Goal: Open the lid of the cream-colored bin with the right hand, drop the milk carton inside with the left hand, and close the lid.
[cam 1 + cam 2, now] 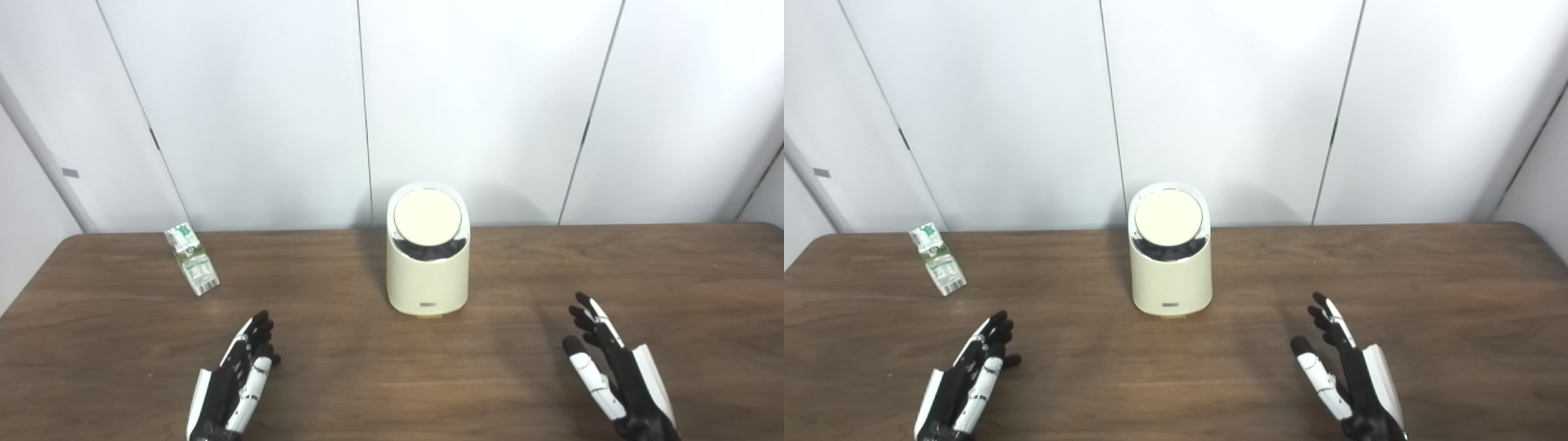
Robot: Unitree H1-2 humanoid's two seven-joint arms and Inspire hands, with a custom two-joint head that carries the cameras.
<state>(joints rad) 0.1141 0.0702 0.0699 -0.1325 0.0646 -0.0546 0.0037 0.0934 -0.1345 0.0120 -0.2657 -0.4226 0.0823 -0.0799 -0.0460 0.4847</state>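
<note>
- Cream-colored bin [427, 269] stands upright on the wooden tabletop [392, 380], toward its far edge and roughly midway across it, in front of the white panelled wall [257, 110].
- Its round lid [427, 217] sits shut on top, tilted toward the camera, with a shiny rim around it and a dark band just below the disc on the near side.
- A small label [428, 304] shows low on the front of the bin, near its base.
- The milk carton [192, 258], white and green, stands well to the left of the bin at about the same depth; it leans a little, its folded top pointing up and to the left, and touches nothing but the tabletop.
- The left robot hand [236, 380] hovers or rests low over the tabletop, nearer the camera than the bin and to its left; its fingers are stretched out loosely and it has hold of nothing.
- The right robot hand [612, 367] lies nearer the camera and to the right of the bin, well apart from it; its fingers are spread, thumb to the inside, and it is empty.
- Both hands point toward the far edge, with the bin between them.
</note>
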